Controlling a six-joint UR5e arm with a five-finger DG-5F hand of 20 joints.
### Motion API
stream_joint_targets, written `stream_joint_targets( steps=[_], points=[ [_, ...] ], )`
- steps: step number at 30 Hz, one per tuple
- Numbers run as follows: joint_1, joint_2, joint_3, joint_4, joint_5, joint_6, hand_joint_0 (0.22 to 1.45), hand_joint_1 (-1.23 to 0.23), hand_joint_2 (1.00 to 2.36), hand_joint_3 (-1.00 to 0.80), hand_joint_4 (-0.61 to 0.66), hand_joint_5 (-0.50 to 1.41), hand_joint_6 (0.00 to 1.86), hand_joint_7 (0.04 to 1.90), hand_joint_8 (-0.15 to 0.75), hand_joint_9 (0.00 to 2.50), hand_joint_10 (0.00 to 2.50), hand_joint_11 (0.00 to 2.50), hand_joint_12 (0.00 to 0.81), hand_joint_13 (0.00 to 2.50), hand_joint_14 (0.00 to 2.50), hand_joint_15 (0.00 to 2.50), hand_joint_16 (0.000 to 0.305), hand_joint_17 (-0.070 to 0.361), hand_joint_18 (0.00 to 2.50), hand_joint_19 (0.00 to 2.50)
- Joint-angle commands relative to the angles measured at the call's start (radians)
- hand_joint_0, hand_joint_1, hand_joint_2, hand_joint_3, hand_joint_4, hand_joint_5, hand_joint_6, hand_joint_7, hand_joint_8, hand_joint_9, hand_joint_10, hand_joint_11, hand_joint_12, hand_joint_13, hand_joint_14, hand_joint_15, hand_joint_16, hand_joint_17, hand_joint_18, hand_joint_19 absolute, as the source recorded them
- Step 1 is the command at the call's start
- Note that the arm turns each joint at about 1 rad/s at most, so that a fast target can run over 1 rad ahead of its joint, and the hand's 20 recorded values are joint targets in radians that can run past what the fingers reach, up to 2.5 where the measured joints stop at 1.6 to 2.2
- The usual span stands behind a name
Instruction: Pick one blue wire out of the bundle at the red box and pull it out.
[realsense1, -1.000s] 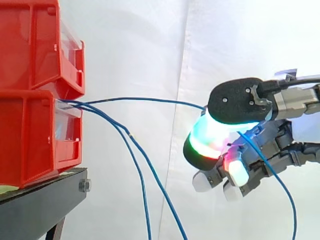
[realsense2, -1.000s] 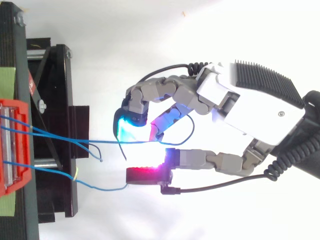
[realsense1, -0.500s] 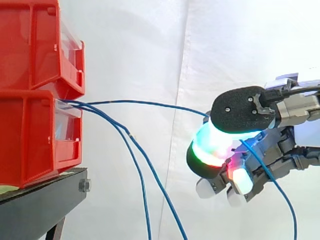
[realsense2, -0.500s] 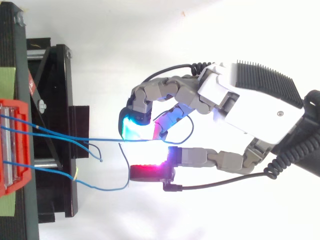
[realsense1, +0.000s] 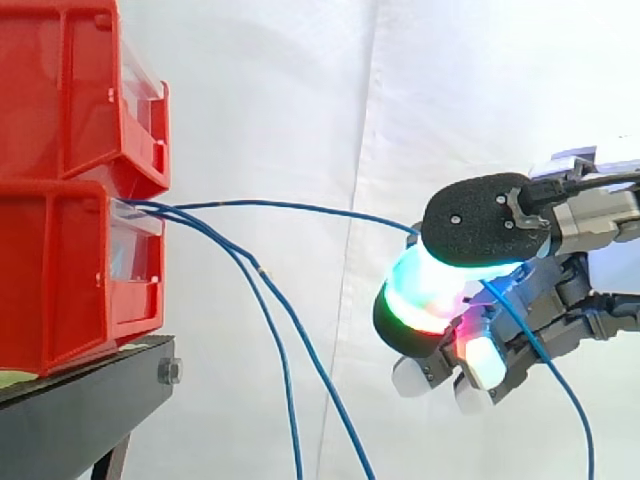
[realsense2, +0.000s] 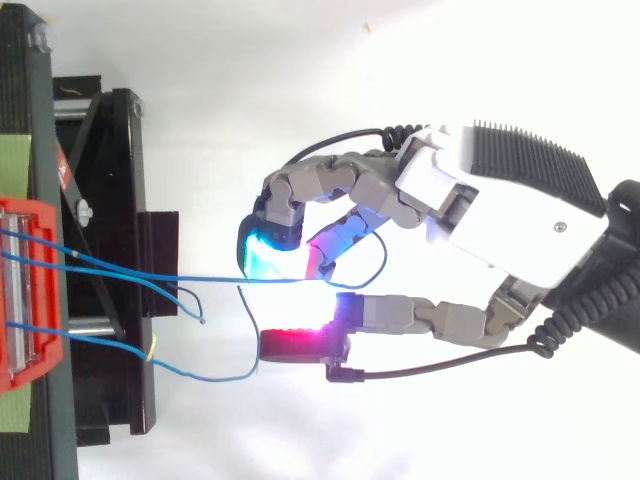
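Several blue wires come out of the clear front of the lower red bin. One blue wire runs nearly level from the bin to my hand, which hangs to the right of the bins. The hand is shut on this wire, pinching it between a cyan-glowing fingertip and the red-glowing thumb pad. Past the pinch, the wire's loose end droops down at the lower right.
Two other blue wires sag from the same bin toward the floor; from above, one ends loose and one curves near the thumb. A second red bin sits on top. Both rest on a black stand.
Over the first half second the hand drew slightly to the right, away from the bins, with the wire in its pinch. Since then nothing has moved.
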Motion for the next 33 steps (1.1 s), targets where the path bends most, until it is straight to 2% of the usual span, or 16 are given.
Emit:
stream_joint_targets(
  steps=[1,14,15,18,21,33],
  points=[
    [-0.001,-0.001,0.0,0.0,0.002,0.0,0.48,-0.81,1.51,-0.14,-0.12,-0.06,0.83,1.08,0.286,1.16,0.01,0.54,0.441,0.57,0.01,0.33,0.064,0.145,0.52,0.38],
    [0.001,0.001,0.0,0.0,0.0,0.0,0.47,-0.79,1.52,-0.13,-0.12,-0.06,0.83,1.08,0.283,1.16,0.02,0.55,0.435,0.59,0.01,0.33,0.066,0.148,0.47,0.36],
    [0.001,0.001,0.0,0.0,0.0,0.0,0.47,-0.79,1.53,-0.14,-0.12,-0.06,0.83,1.08,0.285,1.17,0.02,0.54,0.397,0.56,0.01,0.29,0.059,0.132,0.37,0.29],
    [-0.001,0.001,0.0,0.0,-0.001,0.0,0.46,-0.79,1.55,-0.15,-0.12,-0.06,0.83,1.07,0.283,1.19,0.01,0.56,0.393,0.55,0.01,0.3,0.058,0.129,0.29,0.24],
    [-0.001,-0.001,0.0,0.0,0.0,0.0,0.47,-0.78,1.53,-0.14,-0.11,-0.06,0.83,1.07,0.284,1.2,0.01,0.57,0.421,0.6,0.01,0.34,0.062,0.14,0.36,0.28],
    [0.001,-0.001,0.0,0.001,0.0,0.0,0.47,-0.78,1.52,-0.16,-0.1,-0.06,0.83,1.05,0.29,1.21,0.01,0.57,0.431,0.62,0.01,0.33,0.064,0.145,0.45,0.33]
  ],
)
